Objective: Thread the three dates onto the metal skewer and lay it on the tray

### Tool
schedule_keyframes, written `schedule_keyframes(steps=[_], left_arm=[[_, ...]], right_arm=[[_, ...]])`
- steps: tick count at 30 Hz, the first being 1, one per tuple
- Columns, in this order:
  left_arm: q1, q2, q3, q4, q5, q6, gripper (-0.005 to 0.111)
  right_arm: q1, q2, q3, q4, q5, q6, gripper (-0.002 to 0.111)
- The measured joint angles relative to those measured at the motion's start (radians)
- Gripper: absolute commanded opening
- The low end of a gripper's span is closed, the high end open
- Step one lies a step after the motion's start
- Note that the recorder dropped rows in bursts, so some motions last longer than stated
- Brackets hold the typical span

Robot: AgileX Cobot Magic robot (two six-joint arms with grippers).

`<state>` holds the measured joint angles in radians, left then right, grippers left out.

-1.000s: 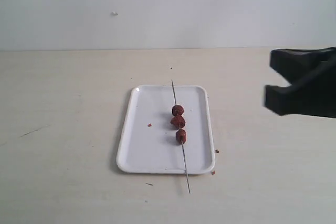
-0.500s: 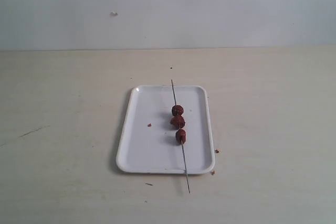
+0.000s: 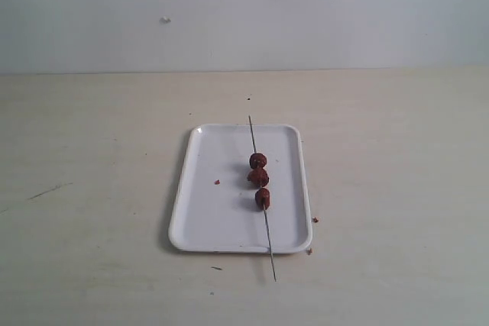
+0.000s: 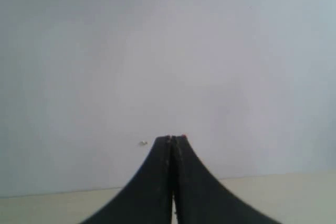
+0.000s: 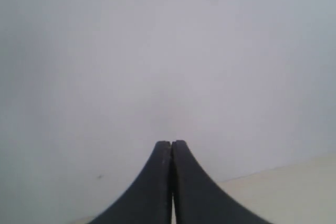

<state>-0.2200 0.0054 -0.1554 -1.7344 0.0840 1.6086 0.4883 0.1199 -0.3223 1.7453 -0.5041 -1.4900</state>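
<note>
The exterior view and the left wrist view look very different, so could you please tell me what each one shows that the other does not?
Only the exterior view shows the tray, with the metal skewer lying along it, both ends past the rim. The three dates are threaded on it, and a few crumbs lie nearby. Only the left wrist view shows the left end effector, shut and pointing at the wall. Both views share the pale wall and the light table.
</note>
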Motion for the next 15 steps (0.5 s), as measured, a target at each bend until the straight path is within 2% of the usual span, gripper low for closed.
schedule_keyframes(steps=[3,6,9,15], left_arm=[[0.000,0.000,0.000,0.000,0.000,0.000,0.000],[0.000,0.000,0.000,0.000,-0.002,0.000,0.000],[0.000,0.000,0.000,0.000,-0.004,0.000,0.000],[0.000,0.000,0.000,0.000,-0.005,-0.001,0.000]], right_arm=[[-0.190,-0.002,0.000,0.004,0.023,-0.012,0.000],[-0.324,-0.005,0.000,0.004,0.064,-0.016,0.000],[-0.373,-0.005,0.000,0.004,0.082,-0.017,0.000],[-0.396,-0.005,0.000,0.004,0.097,-0.018,0.000]])
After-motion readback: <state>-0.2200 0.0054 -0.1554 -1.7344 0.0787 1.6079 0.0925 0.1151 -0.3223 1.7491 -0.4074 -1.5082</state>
